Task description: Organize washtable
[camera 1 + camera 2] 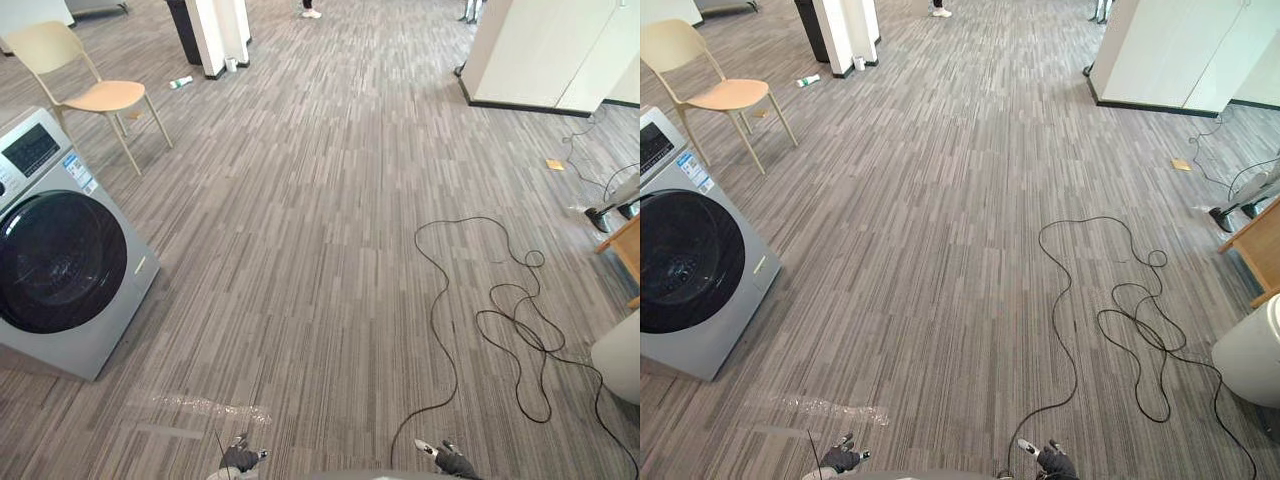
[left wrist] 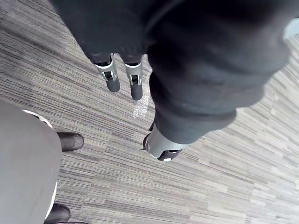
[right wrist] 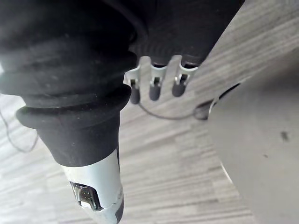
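1. Fingers. My left hand (image 2: 111,78) hangs at my side with its fingers straight and slack, holding nothing. My right hand (image 3: 154,88) is the same: fingers loose and pointing down at the carpet (image 1: 320,250), nothing between them and the thumb.

2. Task item. No washtable is plainly in view. A wooden table corner (image 1: 625,248) enters at the right edge of the frame at mid-height, with a white rounded thing (image 1: 620,355) below it at lower right. I judge that corner to be the likeliest work site. Nothing on its top can be seen.

3. Surroundings. A washing machine (image 1: 70,270) stands at the left edge and a chair (image 1: 95,80) at upper left. A small bottle (image 1: 181,82) lies on the carpet near the chair.

4. Step in hand, as judged: find and face the table. I recommend turning toward the right edge until the whole tabletop is in view. I should keep both hands slack and low during the turn, stop square and close to the table, and choose a first item only once the top can be inspected.
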